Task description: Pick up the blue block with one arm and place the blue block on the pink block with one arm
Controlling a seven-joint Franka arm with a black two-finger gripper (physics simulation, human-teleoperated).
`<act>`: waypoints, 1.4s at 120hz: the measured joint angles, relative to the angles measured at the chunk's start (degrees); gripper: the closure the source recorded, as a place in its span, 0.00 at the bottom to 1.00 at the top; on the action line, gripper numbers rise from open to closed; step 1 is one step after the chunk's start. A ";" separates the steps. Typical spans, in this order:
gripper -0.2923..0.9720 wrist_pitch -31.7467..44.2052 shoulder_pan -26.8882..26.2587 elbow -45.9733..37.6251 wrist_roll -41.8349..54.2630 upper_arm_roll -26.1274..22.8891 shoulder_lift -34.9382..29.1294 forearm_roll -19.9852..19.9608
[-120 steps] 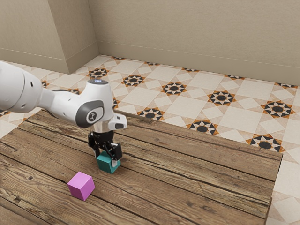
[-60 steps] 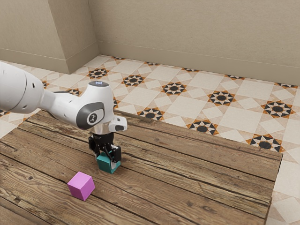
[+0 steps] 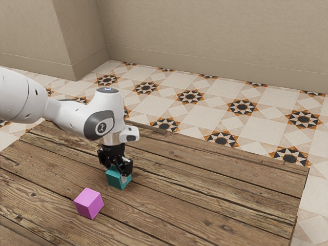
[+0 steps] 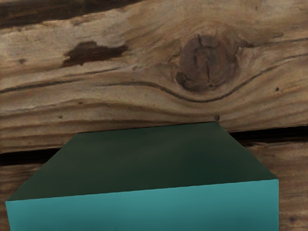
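Observation:
The blue block (image 3: 117,182), a teal-blue cube, rests on the wooden table (image 3: 215,195) near its middle. My gripper (image 3: 119,173) reaches straight down over it, with the black fingers pressed against two opposite sides of the cube. In the wrist view the blue block (image 4: 144,183) lies directly under my hand, its top face bright teal and one side dark. The pink block (image 3: 88,203) sits on the planks a short way in front of the blue one, toward the exterior view's lower left, apart from it and from the gripper.
The table's far edge (image 3: 215,146) and its right edge (image 3: 301,205) drop off to a patterned tile floor. A dark knot (image 4: 204,62) marks the plank just beyond the blue block.
My hand stayed down over the blue block with its fingers around the cube. Both blocks stayed where they were.

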 joint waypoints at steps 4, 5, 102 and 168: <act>0.43 0.00 0.05 0.00 -0.02 -0.02 -0.02 0.00; 0.43 0.00 0.07 0.01 -0.03 -0.02 -0.03 -0.01; 0.46 -1.84 1.78 -22.81 -0.14 -1.01 -30.00 -3.30; 0.46 -2.25 0.95 -29.06 -0.12 -0.95 -35.81 -5.92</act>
